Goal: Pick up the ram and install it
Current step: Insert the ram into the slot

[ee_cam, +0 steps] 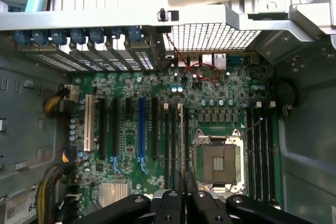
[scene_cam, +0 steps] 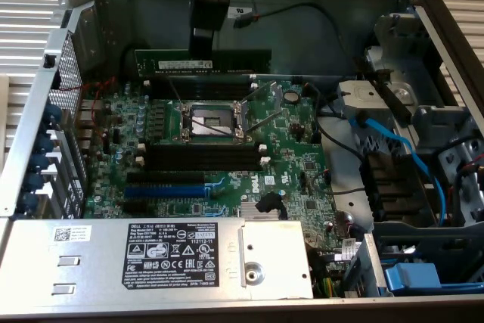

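The ram (scene_cam: 227, 62) is held level and edge-down in the closed gripper (scene_cam: 203, 45), gripped near its middle, just above the black slots (scene_cam: 198, 88) beyond the CPU socket (scene_cam: 214, 120). If it is lowered off the slot line or tilted, one end could be jammed against a white clip, or the grip could be lost. It is seen as a long dark-green stick with a white label strip; in the wrist view it is possibly the thin pale edge (ee_cam: 181, 129) between the fingers
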`<state>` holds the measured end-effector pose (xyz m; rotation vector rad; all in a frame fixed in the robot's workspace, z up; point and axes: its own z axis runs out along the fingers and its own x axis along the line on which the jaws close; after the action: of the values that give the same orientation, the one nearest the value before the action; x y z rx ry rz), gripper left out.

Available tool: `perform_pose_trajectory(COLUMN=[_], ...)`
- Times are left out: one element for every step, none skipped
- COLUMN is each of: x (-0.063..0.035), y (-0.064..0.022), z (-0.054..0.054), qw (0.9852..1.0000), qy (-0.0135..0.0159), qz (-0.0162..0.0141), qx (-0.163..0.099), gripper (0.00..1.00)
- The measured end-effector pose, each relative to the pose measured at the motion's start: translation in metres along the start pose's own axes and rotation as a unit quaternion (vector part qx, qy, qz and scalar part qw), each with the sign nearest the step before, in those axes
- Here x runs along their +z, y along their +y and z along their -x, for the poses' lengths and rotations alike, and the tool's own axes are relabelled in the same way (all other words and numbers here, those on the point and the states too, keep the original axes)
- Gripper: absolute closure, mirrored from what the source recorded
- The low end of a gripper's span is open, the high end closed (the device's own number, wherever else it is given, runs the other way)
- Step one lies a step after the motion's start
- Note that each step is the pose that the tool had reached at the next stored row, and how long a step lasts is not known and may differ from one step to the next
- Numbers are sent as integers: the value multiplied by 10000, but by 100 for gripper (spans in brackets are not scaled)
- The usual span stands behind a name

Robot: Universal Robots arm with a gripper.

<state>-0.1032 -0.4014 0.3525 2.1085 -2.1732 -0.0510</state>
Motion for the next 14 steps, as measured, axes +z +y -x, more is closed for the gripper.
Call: perform_pose_trajectory(x=[1,2,2,3,3,5,6,11,12,13,14,14,14,14], y=[0,0,0,0,0,0,0,-1,-1,-1,-1,-1,-1,-1], z=[-4,-10,-14,-17,-23,-26,-27,-27,-28,-27,-27,-27,-27,-27], qw=[10000,10000,10000,10000,10000,10000,10000,10000,10000,10000,10000,10000,10000,10000], qy=[0,0,-1,-1,-1,-2,-1,-2,0,-1,-2,-2,-2,-2], qz=[0,0,0,0,2,5,9,19,22,22,21,21,21,21], qx=[0,-1,-1,0,-1,0,-1,-2,-1,-2,-2,-2,-2,-2], gripper=[88,88,88,88,88,88,88,88,88,88,88,88,88,88])
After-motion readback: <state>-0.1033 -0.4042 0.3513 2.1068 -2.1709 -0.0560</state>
